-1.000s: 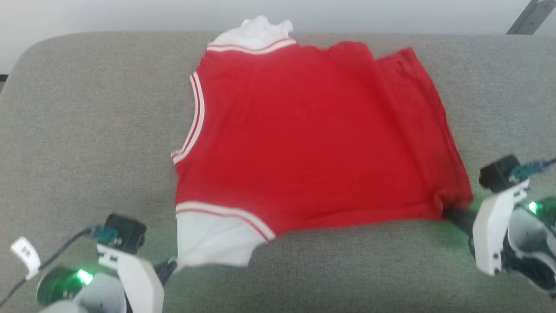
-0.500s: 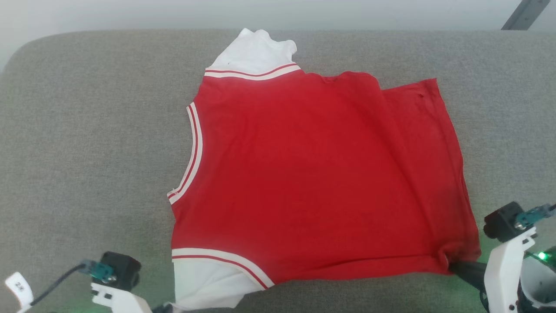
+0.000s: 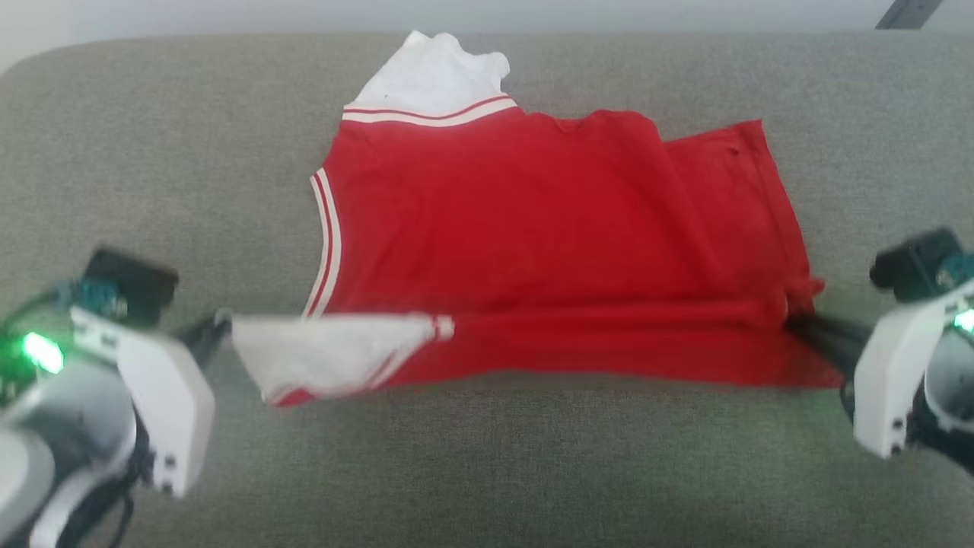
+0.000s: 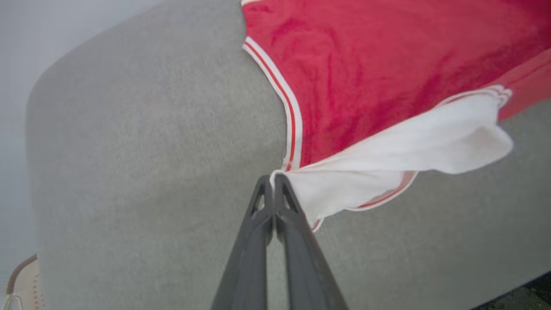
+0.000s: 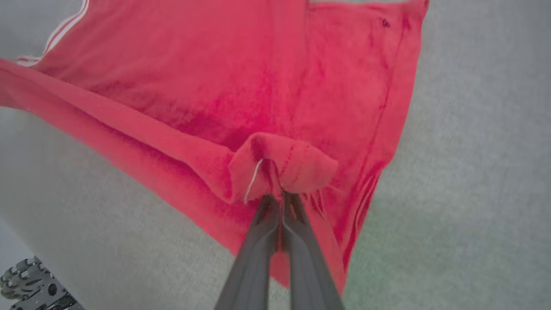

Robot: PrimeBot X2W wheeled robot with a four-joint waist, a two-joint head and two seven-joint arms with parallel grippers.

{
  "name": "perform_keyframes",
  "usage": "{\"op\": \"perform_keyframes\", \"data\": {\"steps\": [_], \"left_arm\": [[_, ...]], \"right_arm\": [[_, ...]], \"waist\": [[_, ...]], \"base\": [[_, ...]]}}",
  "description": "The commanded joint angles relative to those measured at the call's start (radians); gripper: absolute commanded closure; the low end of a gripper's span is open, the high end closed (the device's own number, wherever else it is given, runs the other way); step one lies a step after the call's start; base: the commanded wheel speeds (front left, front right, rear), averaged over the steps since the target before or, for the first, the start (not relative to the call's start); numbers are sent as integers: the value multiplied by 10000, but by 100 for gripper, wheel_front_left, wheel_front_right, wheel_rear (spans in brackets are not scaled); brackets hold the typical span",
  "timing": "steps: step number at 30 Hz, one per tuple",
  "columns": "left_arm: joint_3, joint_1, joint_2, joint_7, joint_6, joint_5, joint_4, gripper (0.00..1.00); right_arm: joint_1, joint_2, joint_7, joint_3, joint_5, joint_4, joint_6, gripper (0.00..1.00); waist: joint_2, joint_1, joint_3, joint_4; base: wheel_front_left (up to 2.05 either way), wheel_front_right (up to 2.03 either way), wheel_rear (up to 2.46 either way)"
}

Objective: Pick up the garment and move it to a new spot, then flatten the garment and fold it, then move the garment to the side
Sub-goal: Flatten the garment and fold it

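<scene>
The red shirt point(image 3: 533, 228), white-sleeved with striped trim, lies spread across the middle of the grey cushion point(image 3: 152, 152), one sleeve by the back edge, its near side lifted and pulled taut.

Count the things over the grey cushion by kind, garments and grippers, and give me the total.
Garments: 1, the red jersey
Grippers: 2, the left gripper and the right gripper, each with fingers shut on the red jersey
Total: 3
</scene>
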Motion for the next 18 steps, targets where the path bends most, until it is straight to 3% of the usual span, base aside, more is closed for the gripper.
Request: {"op": "perform_keyframes", "data": {"steps": [1, 11, 18], "left_arm": [[27, -607, -215, 75, -374, 237, 323, 100], [-611, -4236, -2646, -57, -2805, 1087, 4150, 100], [-1130, -5328, -4108, 104, -3864, 804, 7091, 100]], "right_arm": [[-456, 59, 86, 6, -282, 98, -18, 100], [-3076, 641, -179, 788, -605, 1749, -17, 100], [-4292, 1039, -651, 1737, -416, 3622, -17, 100]], "waist": [[0, 0, 130, -40], [0, 0, 1020, -91], [0, 0, 1443, -146]], "base": [[0, 0, 0], [0, 0, 0], [0, 0, 0]]}}
